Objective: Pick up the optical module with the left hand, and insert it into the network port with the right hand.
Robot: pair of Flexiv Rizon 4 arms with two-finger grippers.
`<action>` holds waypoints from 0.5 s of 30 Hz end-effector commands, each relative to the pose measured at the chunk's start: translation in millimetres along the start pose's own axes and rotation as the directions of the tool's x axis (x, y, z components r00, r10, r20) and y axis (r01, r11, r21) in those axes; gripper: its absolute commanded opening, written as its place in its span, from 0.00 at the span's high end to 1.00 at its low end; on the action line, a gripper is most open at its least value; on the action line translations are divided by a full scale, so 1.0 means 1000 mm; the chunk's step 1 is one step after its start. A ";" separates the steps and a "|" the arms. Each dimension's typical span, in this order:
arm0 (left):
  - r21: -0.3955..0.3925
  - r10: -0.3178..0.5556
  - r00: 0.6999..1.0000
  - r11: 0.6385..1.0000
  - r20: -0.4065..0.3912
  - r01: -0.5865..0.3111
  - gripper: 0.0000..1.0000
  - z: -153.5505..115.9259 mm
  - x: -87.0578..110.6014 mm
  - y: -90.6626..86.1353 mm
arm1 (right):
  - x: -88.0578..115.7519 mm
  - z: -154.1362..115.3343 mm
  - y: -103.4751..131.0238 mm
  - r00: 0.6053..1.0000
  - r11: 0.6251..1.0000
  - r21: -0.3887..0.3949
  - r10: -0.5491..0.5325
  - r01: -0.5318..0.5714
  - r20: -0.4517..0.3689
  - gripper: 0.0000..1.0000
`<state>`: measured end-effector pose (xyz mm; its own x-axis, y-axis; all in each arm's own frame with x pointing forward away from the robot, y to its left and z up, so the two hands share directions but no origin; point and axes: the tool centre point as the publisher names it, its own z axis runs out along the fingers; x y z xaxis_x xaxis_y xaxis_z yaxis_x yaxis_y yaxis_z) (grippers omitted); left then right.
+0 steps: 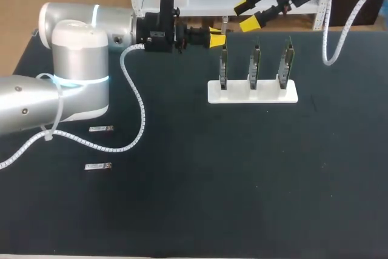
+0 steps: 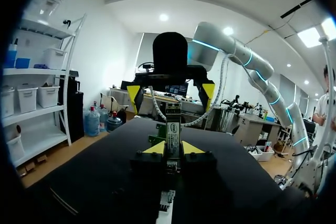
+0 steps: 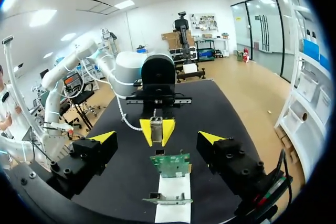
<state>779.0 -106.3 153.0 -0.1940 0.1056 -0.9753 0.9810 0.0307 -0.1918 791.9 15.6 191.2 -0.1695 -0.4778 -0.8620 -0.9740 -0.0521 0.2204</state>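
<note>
- Left gripper (image 1: 216,38) sits right over the left end of the white holder (image 1: 270,94). Its fingers are pinched tight on the optical module (image 1: 224,25), so it's got a solid hold on it.
- From the right wrist cam the module shows as a small silver block between the left arm's yellow tips. It's up above the holder, not touching it.
- The holder carries 3 network cards (image 1: 255,65) standing upright in a row. The held module is just beside the top edge of the leftmost card (image 1: 222,68). Can't tell if they touch.
- Right gripper (image 1: 247,15) hangs past the holder's far side, above it. Jaws are spread wide with nothing in them, and the module is ahead of the fingers, not between them.
- 2 spare modules (image 1: 101,128) lie flat on the table (image 1: 242,180), well off to the holder's left.
</note>
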 end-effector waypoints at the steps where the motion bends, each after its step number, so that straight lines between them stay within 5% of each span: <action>1: -0.006 0.002 1.000 1.000 0.003 -0.002 1.00 0.000 0.001 -0.002 | 0.001 0.006 0.003 1.000 0.999 0.035 -0.003 0.003 0.009 0.00; 15: -0.006 0.002 1.000 1.000 0.003 -0.002 1.00 0.000 0.001 -0.002 | -0.005 0.018 0.000 1.000 1.000 0.028 0.002 -0.002 0.025 0.00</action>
<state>779.0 -106.2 153.0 -0.1940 0.1056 -0.9753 0.9809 0.0308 -0.1918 793.6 31.9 187.2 -0.1764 -0.4569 -0.8719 -0.9761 -0.0328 0.2147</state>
